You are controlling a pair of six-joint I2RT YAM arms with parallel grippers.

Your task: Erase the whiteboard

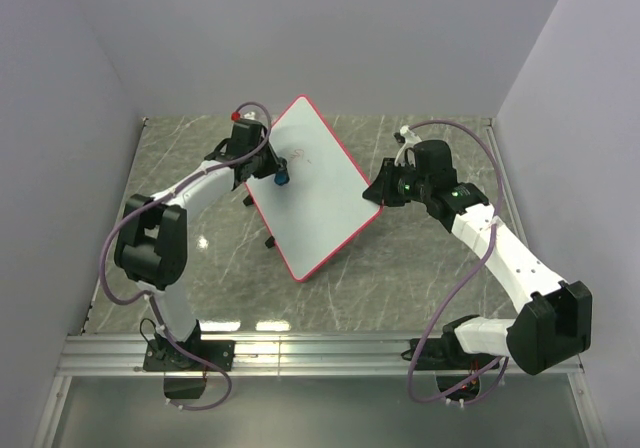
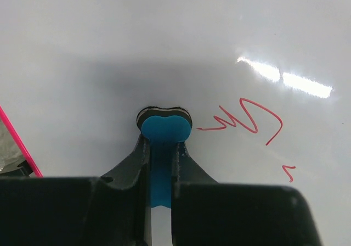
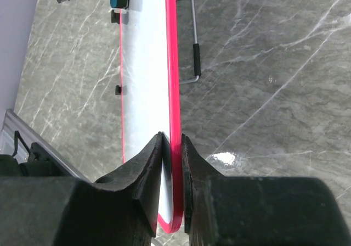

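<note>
Nearest, the right fingers (image 3: 145,169) are clamped on the red rim of the whiteboard (image 1: 315,193), which stands slanted on the worktop (image 1: 420,278), probably to steady it against the wiping push. Farther back, the left fingers (image 2: 134,161) pinch a blue eraser (image 2: 164,126) against the board's far-left part, just beside a red scribble (image 2: 247,117) (not yet wiped).

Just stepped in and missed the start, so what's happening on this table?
Two robot arms are cleaning a whiteboard. The right hand is clamped on its red edge, steadying it. The left hand grips a blue eraser pressed against the white surface. A red scribble sits just beside the eraser, not yet wiped.
</note>
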